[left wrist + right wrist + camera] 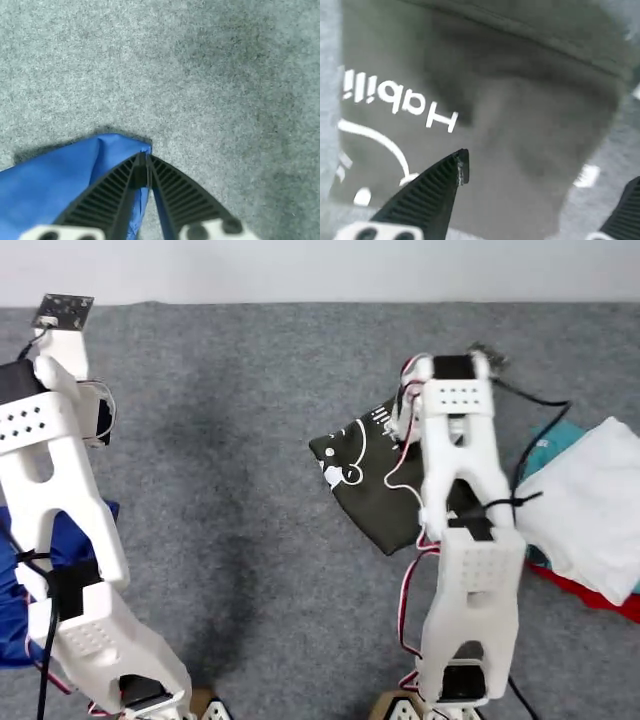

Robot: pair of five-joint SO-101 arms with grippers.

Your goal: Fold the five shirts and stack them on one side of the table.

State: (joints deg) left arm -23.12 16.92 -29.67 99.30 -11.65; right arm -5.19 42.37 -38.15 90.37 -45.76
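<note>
- The left gripper is found with its fingers closed together above a corner of the blue shirt.
- The blue shirt is seen at the left edge of the grey surface.
- The right gripper is found with its fingers apart, held over the dark printed shirt near the middle of the surface.
- A white shirt is noted at the right edge, laid over a teal shirt and a red shirt.

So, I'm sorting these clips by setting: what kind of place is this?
Probably a robot lab or workshop bench: a table covered in grey carpet, two white arms standing on it, and a dark shirt, white shirt and blue shirt lying loose.
</note>
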